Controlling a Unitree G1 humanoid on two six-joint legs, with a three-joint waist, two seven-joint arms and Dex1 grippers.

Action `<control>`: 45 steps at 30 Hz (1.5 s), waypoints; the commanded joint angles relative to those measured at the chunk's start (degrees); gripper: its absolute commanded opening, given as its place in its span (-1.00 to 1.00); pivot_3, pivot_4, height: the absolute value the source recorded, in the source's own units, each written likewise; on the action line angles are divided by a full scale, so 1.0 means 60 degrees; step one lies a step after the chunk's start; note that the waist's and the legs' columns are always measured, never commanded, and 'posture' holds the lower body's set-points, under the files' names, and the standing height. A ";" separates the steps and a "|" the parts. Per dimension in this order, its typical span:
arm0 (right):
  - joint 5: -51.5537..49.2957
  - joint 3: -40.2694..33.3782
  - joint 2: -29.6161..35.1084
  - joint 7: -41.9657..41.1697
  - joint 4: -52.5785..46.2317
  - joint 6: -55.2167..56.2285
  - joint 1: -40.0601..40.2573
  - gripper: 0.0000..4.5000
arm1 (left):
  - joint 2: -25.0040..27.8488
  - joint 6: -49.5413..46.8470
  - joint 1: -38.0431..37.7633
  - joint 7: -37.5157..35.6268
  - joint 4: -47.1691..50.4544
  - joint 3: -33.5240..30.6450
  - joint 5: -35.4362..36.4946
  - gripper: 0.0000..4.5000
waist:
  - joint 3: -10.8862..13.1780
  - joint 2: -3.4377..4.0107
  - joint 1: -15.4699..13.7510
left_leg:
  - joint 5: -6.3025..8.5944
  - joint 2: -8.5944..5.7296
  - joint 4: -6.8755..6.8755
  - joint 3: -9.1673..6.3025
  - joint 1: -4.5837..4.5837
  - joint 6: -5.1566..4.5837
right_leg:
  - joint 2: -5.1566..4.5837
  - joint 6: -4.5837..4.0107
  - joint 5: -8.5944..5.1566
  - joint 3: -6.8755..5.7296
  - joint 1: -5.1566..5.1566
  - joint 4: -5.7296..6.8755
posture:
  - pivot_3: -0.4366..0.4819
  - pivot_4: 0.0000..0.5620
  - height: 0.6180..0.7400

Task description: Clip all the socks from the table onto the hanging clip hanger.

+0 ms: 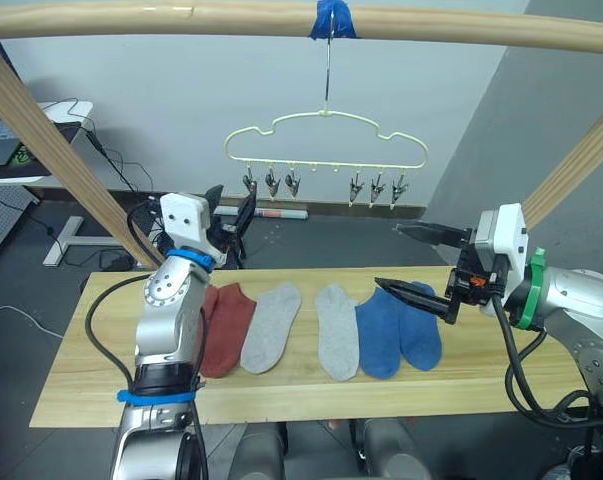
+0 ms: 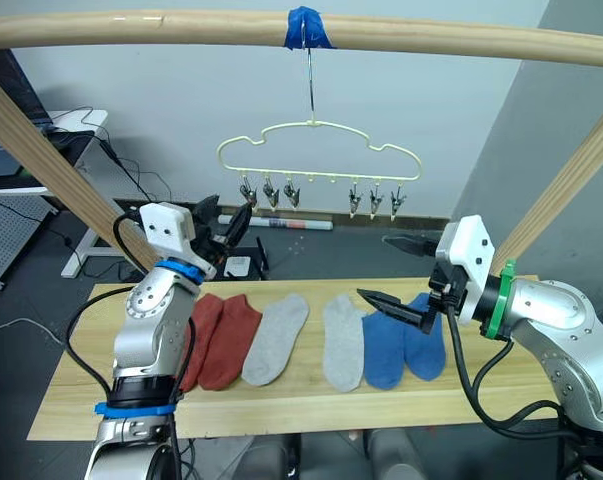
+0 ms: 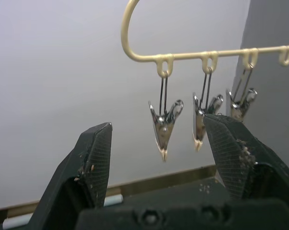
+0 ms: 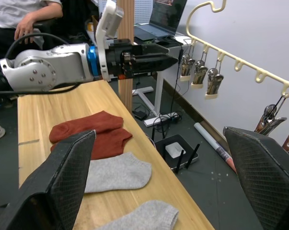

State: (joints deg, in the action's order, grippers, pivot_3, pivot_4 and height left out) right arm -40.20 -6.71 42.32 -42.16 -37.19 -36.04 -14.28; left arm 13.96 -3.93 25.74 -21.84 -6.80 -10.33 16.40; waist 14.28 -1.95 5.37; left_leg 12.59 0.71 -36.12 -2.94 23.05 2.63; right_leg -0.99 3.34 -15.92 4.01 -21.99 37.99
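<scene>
Six socks lie in a row on the pale wooden table [image 1: 481, 375]: two rust-red socks [image 1: 229, 322] at the left, partly behind my left arm, then two grey socks [image 1: 273, 326] [image 1: 337, 332], then two blue socks [image 1: 379, 338] [image 1: 422, 337]. The cream clip hanger [image 1: 326, 150] hangs from the pole above the table's far edge, its metal clips [image 3: 164, 125] bare. My left gripper [image 1: 231, 207] is raised and open, empty, pointing at the hanger's left clips. My right gripper [image 1: 391, 256] is wide open and empty, hovering over the blue socks.
A round wooden pole frame [image 1: 181, 14] spans overhead, with slanted legs at both sides of the table. Behind the table stand a desk [image 1: 26, 140] at the left and a small black box [image 4: 179, 151] on the floor. A seated person [image 4: 24, 17] shows in the right wrist view.
</scene>
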 commanded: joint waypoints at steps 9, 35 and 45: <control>-0.0574 -0.0383 0.0038 0.0424 -0.0548 -0.0232 -0.0112 1.00 | -0.0337 0.1007 0.0852 0.0374 -0.1043 0.0025 -0.0330 0.48 | 0.0042 -0.0015 0.0160 | 0.0000 -0.0002 0.0001 -0.0012 0.0061 0.0000 | -0.0002 -0.0037 0.0024 -0.0013 -0.0052 0.0000 | -0.62 -0.01 1.00; -0.0695 -0.0563 0.0034 0.0858 -0.0453 -0.0167 -0.0331 1.00 | -0.0812 0.1290 0.0459 0.1032 -0.0545 0.0066 -0.0335 0.48 | 0.0110 -0.0021 0.0209 | 0.0000 -0.0001 0.0003 -0.0015 0.0066 0.0000 | -0.0002 0.0006 0.0000 -0.0015 -0.0055 -0.0007 | -0.65 0.01 1.00; -0.0571 -0.0512 -0.0063 0.0956 -0.0336 -0.0024 -0.0485 1.00 | -0.0763 0.1141 0.0487 0.1368 -0.0653 0.0069 -0.0620 0.48 | 0.0128 -0.0024 0.0215 | 0.0000 -0.0002 0.0002 -0.0014 0.0067 0.0000 | -0.0002 0.0009 -0.0002 -0.0014 -0.0055 -0.0009 | -0.64 0.01 1.00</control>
State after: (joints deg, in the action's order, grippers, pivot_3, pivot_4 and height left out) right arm -43.86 -8.25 42.17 -36.86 -38.35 -37.49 -16.54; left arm 9.29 2.50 27.51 -14.51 -11.45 -10.11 13.33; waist 15.05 -2.09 6.66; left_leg 12.59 0.70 -36.10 -3.03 23.45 2.63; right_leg -1.00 3.40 -15.93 3.92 -22.32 37.94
